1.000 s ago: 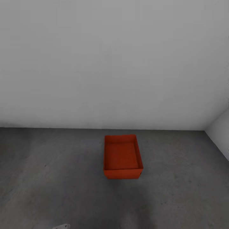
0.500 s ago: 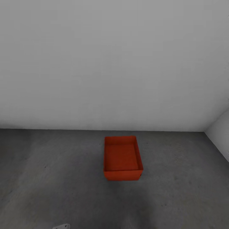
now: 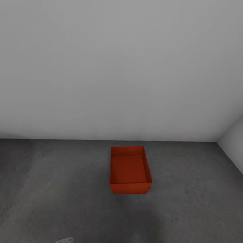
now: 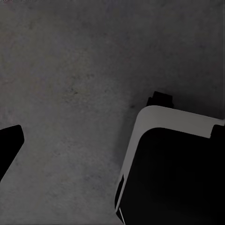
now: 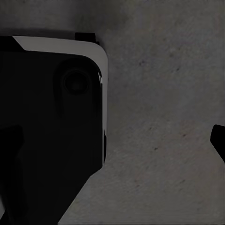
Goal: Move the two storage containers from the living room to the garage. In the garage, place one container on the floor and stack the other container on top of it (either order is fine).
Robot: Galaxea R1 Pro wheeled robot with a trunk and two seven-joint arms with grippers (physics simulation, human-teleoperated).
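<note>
One orange-red storage container (image 3: 130, 169) stands upright on the dark grey concrete floor (image 3: 60, 189) of the garage, a short way out from the pale grey wall (image 3: 118, 67). It is open-topped and holds nothing. In the left wrist view my left gripper (image 4: 112, 140) hangs open over bare concrete, one dark fingertip (image 4: 9, 145) at the picture's edge. My right gripper (image 5: 117, 140) is likewise open above the floor, with a fingertip (image 5: 219, 140) at the edge. Neither gripper holds anything, and both are away from the container.
A second pale wall (image 3: 233, 145) meets the back wall in a corner at the far right. My own black-and-white base (image 4: 173, 168) shows under both wrist cameras, base (image 5: 51, 122). A small white part of the robot (image 3: 65, 240) peeks in at the head view's lower edge.
The whole head picture has slid down slightly, so the camera moved. The container keeps its place on the floor.
</note>
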